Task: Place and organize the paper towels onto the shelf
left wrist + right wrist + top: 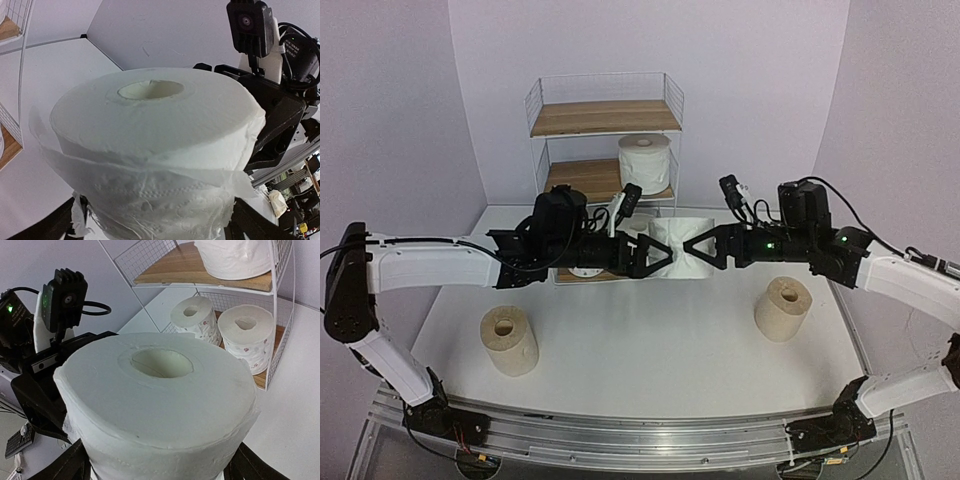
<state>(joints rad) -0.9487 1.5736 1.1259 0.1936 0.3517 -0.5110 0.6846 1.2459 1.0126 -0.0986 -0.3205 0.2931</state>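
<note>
A plain white paper towel roll [680,248] is held upright by my right gripper in front of the shelf [605,118]. My left gripper [665,257] is letting go of it on the left, with its jaws spread wide around the roll's lower part [150,150]. My right gripper [692,246] clasps the same roll [160,390] from the right. A second plain white roll [645,162] stands on the shelf's middle board. Two dotted rolls [195,317] [247,340] stand on the bottom board. Two tan rolls [508,340] [783,308] stand on the table.
The shelf's white wire side rail [280,315] is close behind the held roll. The shelf's top board [605,118] carries nothing. A loose sheet of paper [220,175] hangs off the held roll. The table's [650,370] near edge is a metal rail [640,440].
</note>
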